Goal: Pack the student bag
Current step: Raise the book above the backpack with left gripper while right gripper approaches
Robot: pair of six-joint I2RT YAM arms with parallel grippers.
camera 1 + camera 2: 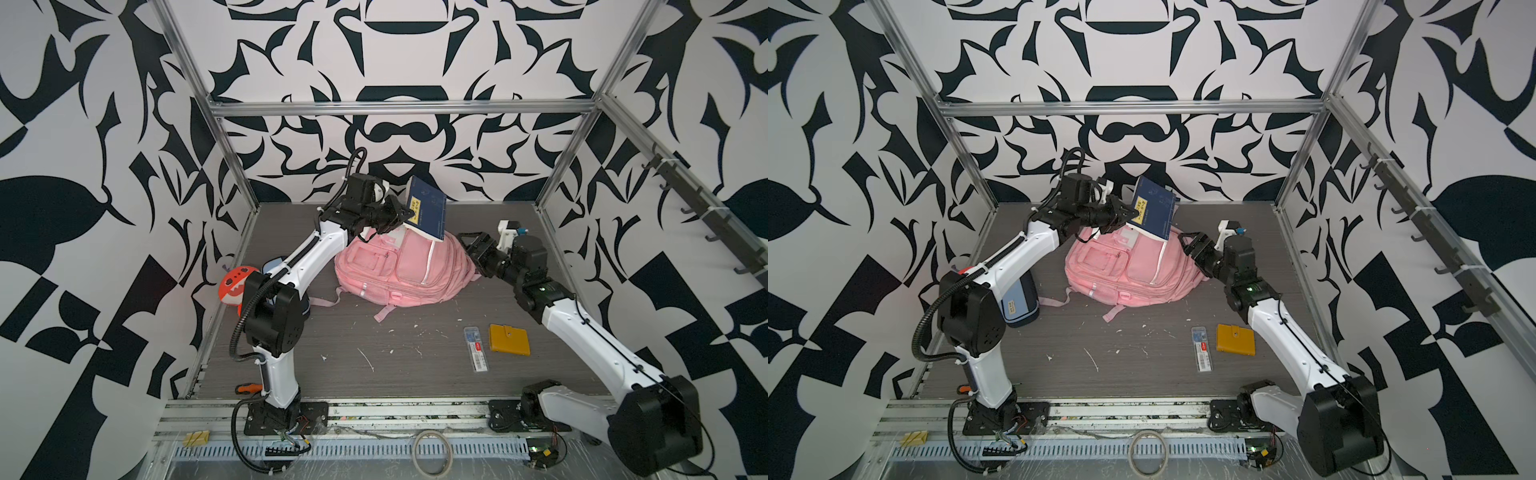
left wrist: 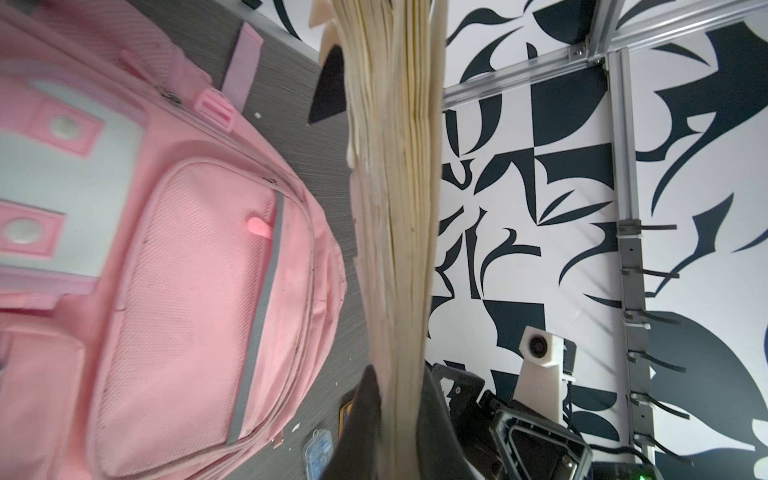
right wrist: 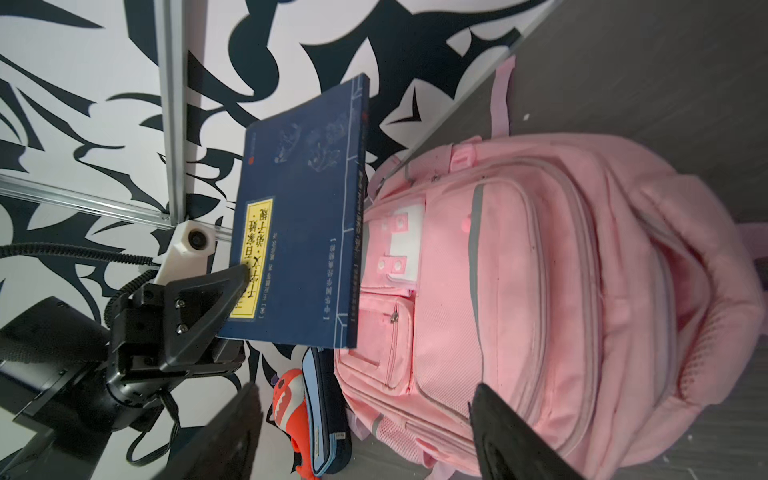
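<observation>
Grey tabletop [image 1: 353, 332] | left jaws clamp blue book [image 1: 430, 208] over student bag [image 1: 399, 270] | right jaws spread, empty | yellow wallet [image 1: 509, 340] nearby

Part of student bag [image 1: 399, 270] behind book [image 1: 428, 208]

Both top views: high at the front, looking down and back across the whole table [image 1: 353, 374]. Left wrist view: very close, along the book [image 2: 395, 208] page edge, bag [image 2: 187, 270] alongside. Right wrist view: near, facing the same bag and book, cover side.
</observation>
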